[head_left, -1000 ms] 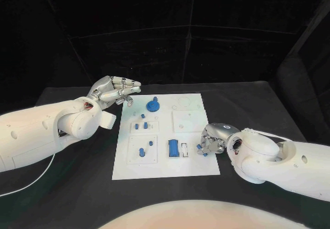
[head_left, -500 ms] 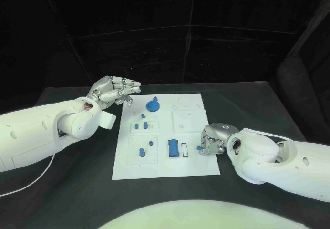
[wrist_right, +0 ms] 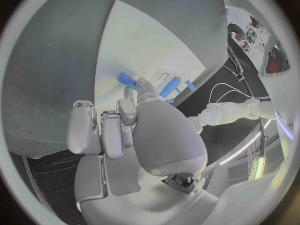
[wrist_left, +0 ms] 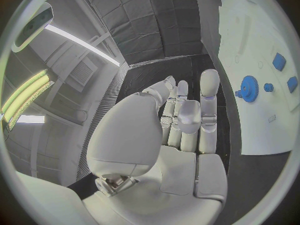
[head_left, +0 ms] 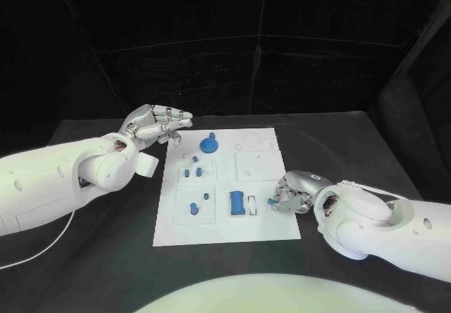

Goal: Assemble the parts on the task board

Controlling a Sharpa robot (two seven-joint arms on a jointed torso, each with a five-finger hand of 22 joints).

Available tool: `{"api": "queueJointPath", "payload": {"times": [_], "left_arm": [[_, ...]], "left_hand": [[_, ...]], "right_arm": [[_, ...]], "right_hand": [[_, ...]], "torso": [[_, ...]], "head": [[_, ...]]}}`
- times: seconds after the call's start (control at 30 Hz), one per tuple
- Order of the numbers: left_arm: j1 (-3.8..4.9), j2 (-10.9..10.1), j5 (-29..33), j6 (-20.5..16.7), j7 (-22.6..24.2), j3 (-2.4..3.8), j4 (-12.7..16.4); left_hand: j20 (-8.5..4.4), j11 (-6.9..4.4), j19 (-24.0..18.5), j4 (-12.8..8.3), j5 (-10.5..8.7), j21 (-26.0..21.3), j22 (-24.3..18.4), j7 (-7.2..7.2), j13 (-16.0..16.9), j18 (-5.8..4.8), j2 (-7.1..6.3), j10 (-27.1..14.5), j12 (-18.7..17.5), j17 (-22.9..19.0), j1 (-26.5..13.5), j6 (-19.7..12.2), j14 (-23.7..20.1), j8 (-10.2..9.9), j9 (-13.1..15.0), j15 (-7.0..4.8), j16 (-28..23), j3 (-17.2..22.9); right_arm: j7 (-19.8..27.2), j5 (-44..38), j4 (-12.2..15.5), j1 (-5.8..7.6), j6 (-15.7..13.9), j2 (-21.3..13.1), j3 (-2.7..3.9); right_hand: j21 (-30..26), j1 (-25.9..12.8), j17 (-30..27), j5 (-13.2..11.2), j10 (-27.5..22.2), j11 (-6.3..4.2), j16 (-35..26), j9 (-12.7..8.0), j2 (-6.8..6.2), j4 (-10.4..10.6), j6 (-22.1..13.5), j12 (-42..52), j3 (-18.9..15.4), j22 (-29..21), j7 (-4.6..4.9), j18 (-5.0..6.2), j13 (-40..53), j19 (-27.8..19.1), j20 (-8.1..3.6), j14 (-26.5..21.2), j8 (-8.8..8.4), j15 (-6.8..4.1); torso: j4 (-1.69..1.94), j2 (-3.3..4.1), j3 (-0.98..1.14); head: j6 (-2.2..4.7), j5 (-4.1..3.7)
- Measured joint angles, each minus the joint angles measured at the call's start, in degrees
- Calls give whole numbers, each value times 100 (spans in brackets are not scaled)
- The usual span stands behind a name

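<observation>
Task board (head_left: pixel 263 222) plain white on black table (head_left: pixel 113 261). Parts blue: gear (head_left: pixel 210 143), block (head_left: pixel 238 203), small peg (wrist_right: pixel 127 78) by my silver right hand (head_left: pixel 289 193).

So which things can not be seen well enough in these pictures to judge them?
- Right hand, head view: its own fingers and wrist hide the contact with the small blue part; whether it is gripped is unclear.
- Same blue part, right wrist view: the fingers cover one end.
- Task board, left wrist view: cut by the circle's rim.
- Small blue pegs, head view: too small to tell shapes.
</observation>
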Motion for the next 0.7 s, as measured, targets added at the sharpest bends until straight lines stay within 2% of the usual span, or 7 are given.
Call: {"api": "queueJointPath", "payload": {"times": [0.17,0.4,0.47,0.57,0.7], "left_arm": [[0,-5,0,0,0,0,6],[0,-20,0,0,0,0,25],[0,-25,0,0,0,0,28],[0,-30,0,0,0,0,33],[1,-32,0,0,0,0,40]], "left_hand": [[0,0,0,0,0,0,0,0,0,0,0,0,0,0,0,0,0,0,0,0,0,0],[0,0,0,0,0,0,0,0,0,1,0,0,1,0,0,0,0,0,0,0,0,0],[0,0,0,0,0,0,-6,0,8,1,0,0,27,0,0,0,0,0,0,0,0,0],[0,0,0,0,0,0,-8,0,10,0,0,0,27,0,0,0,0,0,0,0,0,0],[0,0,0,0,0,0,-8,0,10,1,0,0,27,0,0,0,0,0,0,0,0,0]], "right_arm": [[37,99,78,1,-332,6,3],[58,214,76,3,-643,134,5],[58,264,47,3,-686,183,5],[48,361,-10,3,-729,263,5],[27,499,-85,3,-737,382,5]], "right_hand": [[63,0,0,-1,22,21,48,-41,0,109,92,53,97,0,-18,0,3,60,20,0,-78,1],[87,-29,-1,-3,42,41,72,-58,29,301,145,95,174,-1,-4,0,3,80,-1,0,-160,2],[87,-29,-1,-2,63,61,91,-61,29,345,184,97,191,-1,20,0,3,80,-1,0,-199,3],[87,-31,-1,171,83,82,104,-61,27,426,217,106,205,-1,52,1,3,101,-22,0,-208,3],[109,-171,-1,255,104,102,129,-44,-50,518,248,163,210,-1,82,0,2,101,-23,-8,-211,-50]], "torso": [[1,0,-2],[1,2,-1],[2,3,-1],[1,3,-1],[-1,3,-1]], "head": [[-7,12],[-8,18],[-8,20],[-15,21],[-16,10]]}}
